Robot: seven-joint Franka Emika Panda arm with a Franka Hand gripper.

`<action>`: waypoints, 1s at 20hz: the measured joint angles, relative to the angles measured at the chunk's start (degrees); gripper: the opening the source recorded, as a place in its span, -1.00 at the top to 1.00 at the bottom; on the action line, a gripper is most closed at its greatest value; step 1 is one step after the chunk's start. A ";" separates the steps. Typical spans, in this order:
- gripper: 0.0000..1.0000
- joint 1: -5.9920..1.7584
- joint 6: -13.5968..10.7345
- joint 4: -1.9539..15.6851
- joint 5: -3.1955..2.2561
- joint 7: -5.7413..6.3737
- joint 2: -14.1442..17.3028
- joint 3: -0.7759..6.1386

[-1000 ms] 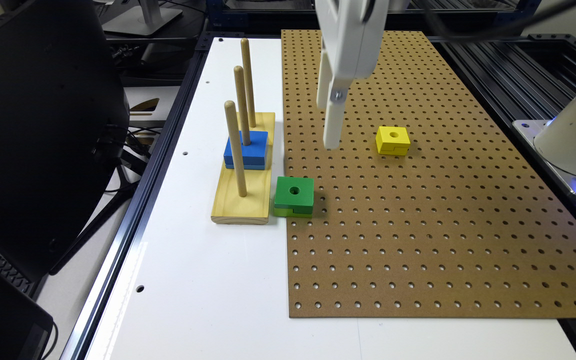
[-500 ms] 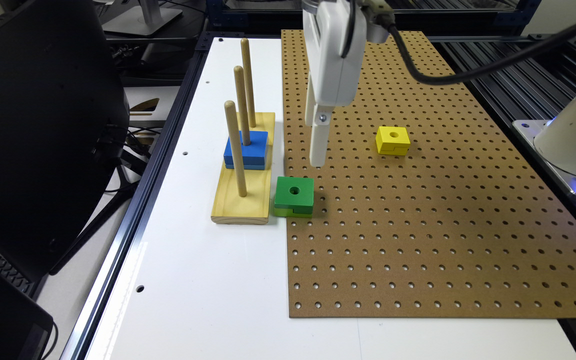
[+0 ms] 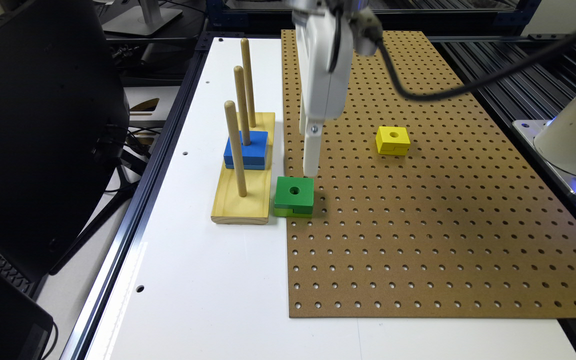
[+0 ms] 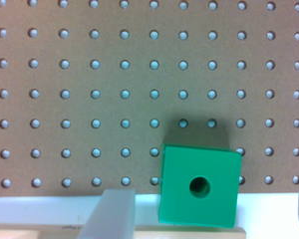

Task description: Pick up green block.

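The green block [image 3: 294, 192] lies flat at the pegboard's edge, right beside the wooden peg stand, its round hole facing up and a lime layer underneath. My gripper [image 3: 311, 167] hangs just above and slightly behind the block in the exterior view. In the wrist view the green block [image 4: 199, 185] sits between the two pale fingers [image 4: 111, 213], which stand wide apart, so the gripper [image 4: 208, 201] is open and holds nothing.
A wooden stand [image 3: 242, 197] with three upright pegs touches the block's side toward the exterior view's left; a blue block [image 3: 246, 149] sits on the middle peg. A yellow block [image 3: 393, 140] lies farther out on the brown pegboard [image 3: 418, 240]. A black cable [image 3: 468, 85] trails from the wrist.
The gripper has moved toward the exterior view's left and come down, from a little higher to just over the green block. The blocks have not moved.
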 joint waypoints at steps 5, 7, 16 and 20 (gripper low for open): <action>-1.00 0.00 0.72 0.54 0.00 0.00 1.04 0.00; -1.00 0.00 0.71 0.58 0.00 0.00 1.05 0.00; -1.00 -0.01 3.03 0.70 -0.07 0.00 4.25 -0.02; -1.00 0.00 3.03 0.78 -0.07 0.00 4.25 -0.02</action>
